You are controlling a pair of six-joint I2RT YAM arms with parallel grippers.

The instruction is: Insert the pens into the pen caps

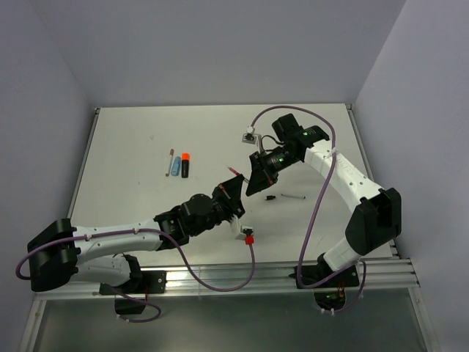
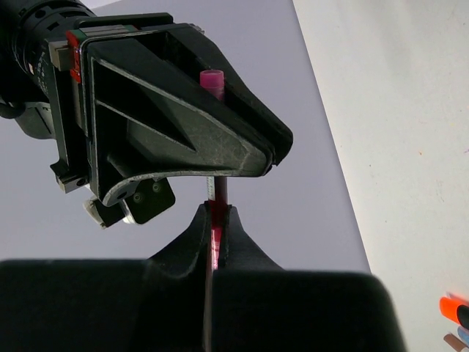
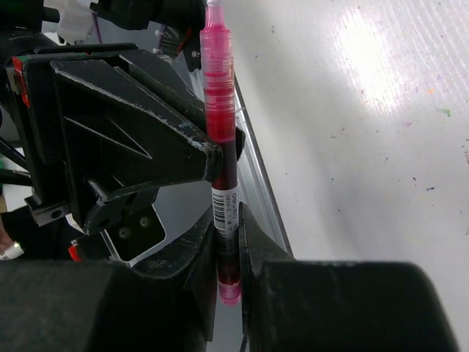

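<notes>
Grip check: red pen (image 3: pixel 224 202) is held off the table (image 1: pixel 139 205) between both arms, at the centre of the top view. Right gripper (image 3: pixel 228 238) is clamped on the dark lower barrel, low centre of its own wrist view. A short pink end sticks out below its fingers. Left gripper (image 2: pixel 217 214) is clamped on the same pen higher in that frame, where the ridged pink section starts. I cannot tell whether that section is a cap or a grip sleeve, nor whether any seam is closed.

Judgement for the step: keep both grips on one axis and push straight along the barrel. A sideways offset would likely bend or twist the slim pen. Let go on one side only once seating is confirmed.

View notes: right wrist shows nearly the whole pen and its label. Left wrist shows only a sliver between the fingers, plus the pink end at upper centre. Only the top view shows all the others: black pen (image 1: pixel 291 196) right of centre, with light-blue marker (image 1: pixel 176 167) and black marker with orange end (image 1: pixel 185 166) side by side left of centre.
</notes>
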